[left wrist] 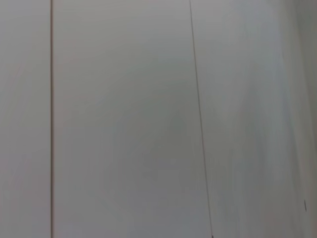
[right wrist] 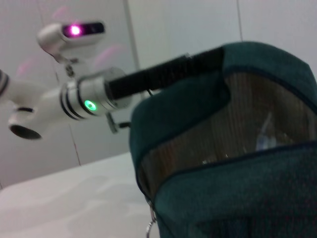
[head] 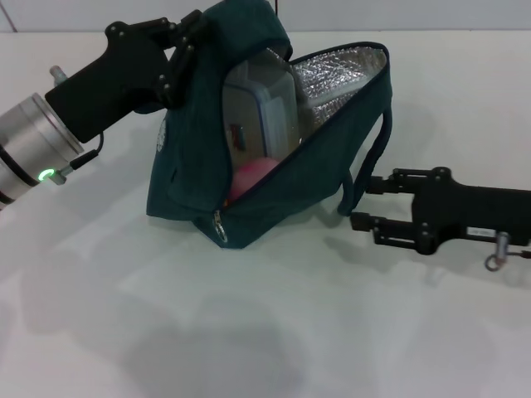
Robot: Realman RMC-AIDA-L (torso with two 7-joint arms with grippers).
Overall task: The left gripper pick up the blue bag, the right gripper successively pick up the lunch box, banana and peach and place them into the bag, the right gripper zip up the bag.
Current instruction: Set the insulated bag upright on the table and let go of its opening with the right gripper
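Note:
The blue bag (head: 274, 195) stands tilted on the white table, its mouth open and the silver lining showing. My left gripper (head: 184, 43) is shut on the bag's top fabric and holds it up. Inside, the lunch box (head: 259, 108) stands on edge with the pink peach (head: 249, 177) below it. The banana is hidden. My right gripper (head: 362, 201) hovers open at the bag's right end, fingertips beside the hanging handle loop (head: 369, 162). The zipper pull (head: 220, 225) hangs at the bag's front low corner. The right wrist view shows the bag (right wrist: 233, 188) close up and the zipper ring (right wrist: 150, 228).
White table (head: 249, 332) all around the bag, with a white wall behind it. The right wrist view shows my left arm's silver wrist with its green light (right wrist: 89, 104) and its wrist camera. Only wall panels (left wrist: 124, 119) fill the left wrist view.

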